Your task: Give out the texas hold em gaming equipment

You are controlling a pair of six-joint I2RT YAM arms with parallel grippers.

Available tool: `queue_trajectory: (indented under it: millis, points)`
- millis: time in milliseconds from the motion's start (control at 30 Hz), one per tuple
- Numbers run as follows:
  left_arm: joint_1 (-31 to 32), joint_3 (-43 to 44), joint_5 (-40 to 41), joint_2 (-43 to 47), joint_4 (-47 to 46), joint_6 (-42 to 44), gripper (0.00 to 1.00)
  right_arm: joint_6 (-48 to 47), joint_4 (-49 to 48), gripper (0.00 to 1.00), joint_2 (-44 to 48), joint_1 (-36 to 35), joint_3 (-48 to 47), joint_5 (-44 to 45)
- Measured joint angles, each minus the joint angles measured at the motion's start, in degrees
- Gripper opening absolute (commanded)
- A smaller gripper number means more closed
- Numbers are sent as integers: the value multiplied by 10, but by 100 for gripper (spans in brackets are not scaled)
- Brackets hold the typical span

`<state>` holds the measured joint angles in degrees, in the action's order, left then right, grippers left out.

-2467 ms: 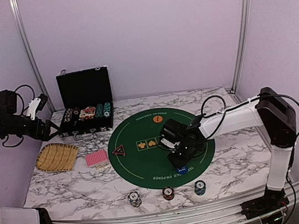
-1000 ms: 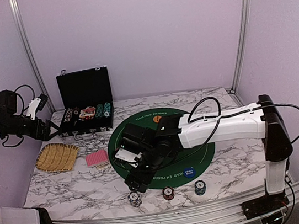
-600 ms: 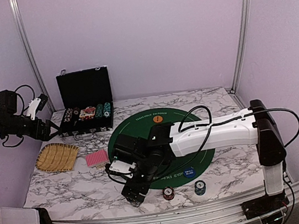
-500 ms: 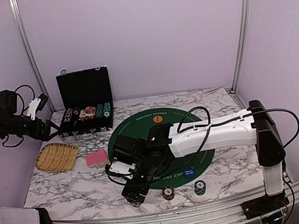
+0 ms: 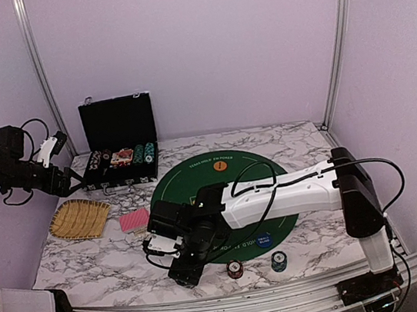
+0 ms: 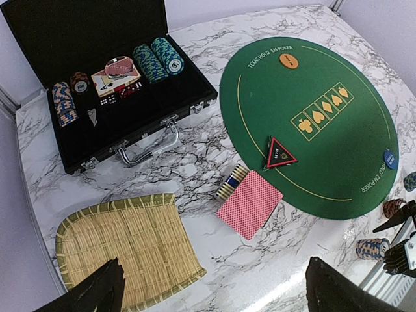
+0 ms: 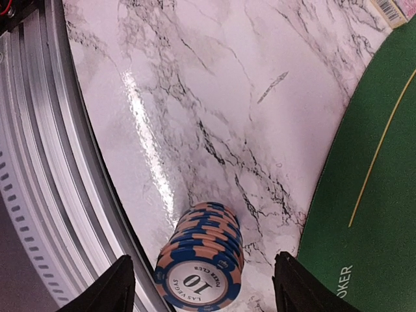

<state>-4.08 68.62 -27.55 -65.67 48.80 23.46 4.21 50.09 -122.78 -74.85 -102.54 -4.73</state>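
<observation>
Top view: right pincer (image 5: 184, 270) hangs low off the green mat's (image 5: 188, 176) 7 o'clock edge, apparently covering a chip stack.
Left wrist: left pincer (image 6: 214, 286) gapes wide above the tabletop (image 6: 260, 276).
Right wrist: fingers (image 7: 97, 289) straddle the blue-orange poker chips (image 7: 201, 260), wide, not touching.

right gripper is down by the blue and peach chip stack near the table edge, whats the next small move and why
Probably close the right gripper on the blue and peach chip stack. The right wrist view shows the stack standing upright between the jaws, with a gap on each side, so nothing is gripped yet and the stack seems roughly centred for a grasp.
</observation>
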Motion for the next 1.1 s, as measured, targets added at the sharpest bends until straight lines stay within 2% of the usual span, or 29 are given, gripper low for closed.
queue_trajectory:
  millis: [167, 367, 767, 1000, 1100]
  points:
    - [0, 0, 0, 0, 0, 0, 99, -2, 1, 65, -4, -3, -2, 3]
    - [0, 0, 1, 0, 0, 1, 99, -3, 1, 53, -7, -3, -3, 3]
    - [0, 0, 6, 0, 0, 2, 99, -5, 2, 52, -12, -3, -5, 3]
    - [0, 0, 6, 0, 0, 2, 99, -5, 2, 41, -12, -3, -5, 3]
    - [0, 0, 6, 0, 0, 2, 99, -5, 2, 39, -12, -3, -5, 3]
